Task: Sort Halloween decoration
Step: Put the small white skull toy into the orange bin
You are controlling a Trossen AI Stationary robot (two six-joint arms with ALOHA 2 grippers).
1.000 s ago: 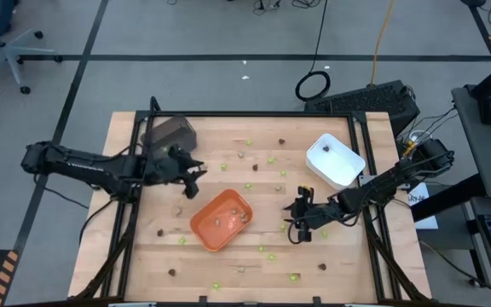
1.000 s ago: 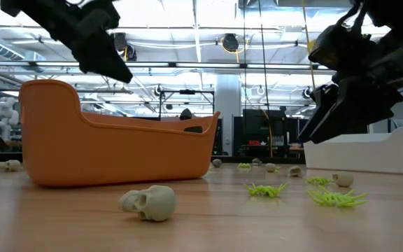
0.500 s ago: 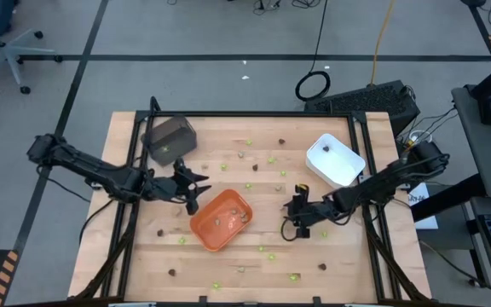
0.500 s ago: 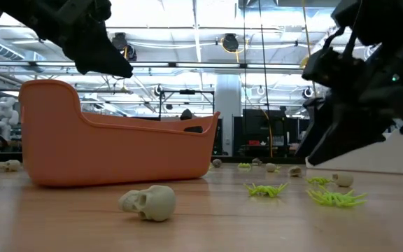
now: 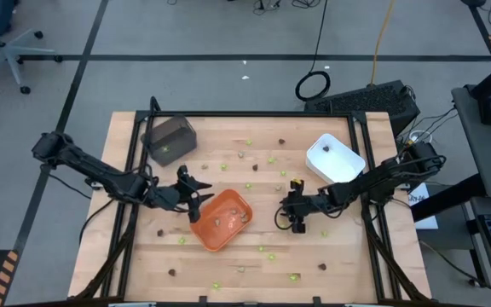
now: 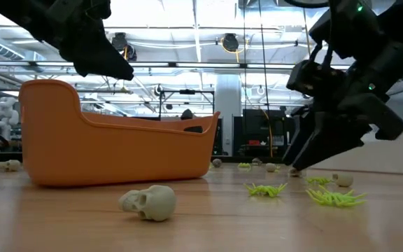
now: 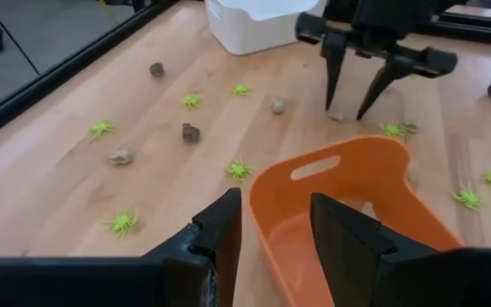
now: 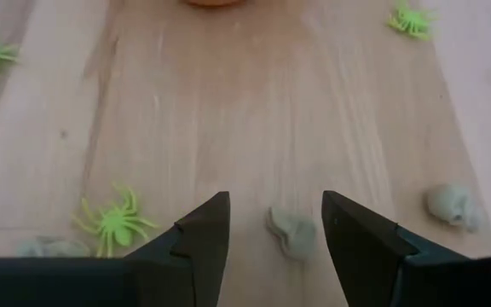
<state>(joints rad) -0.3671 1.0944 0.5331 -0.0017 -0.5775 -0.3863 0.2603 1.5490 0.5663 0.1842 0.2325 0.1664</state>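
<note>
1. Evidently the right gripper (image 8: 269,223) hangs low over the table (image 5: 348,256) with jaws open astride a tan-grey skull (image 8: 291,231), probably lined up to pinch it.
2. At nine o'clock of the orange tray (image 5: 221,219), the left gripper (image 7: 273,223) hovers by its rim, jaws apart, empty.
3. Spiky lime-green spiders (image 8: 113,220) and lumpy little skulls lie scattered over smooth wood.

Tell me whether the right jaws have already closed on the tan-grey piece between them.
No: in the right wrist view the tan-grey piece lies on the table with a gap to each finger of the open right gripper.
</note>
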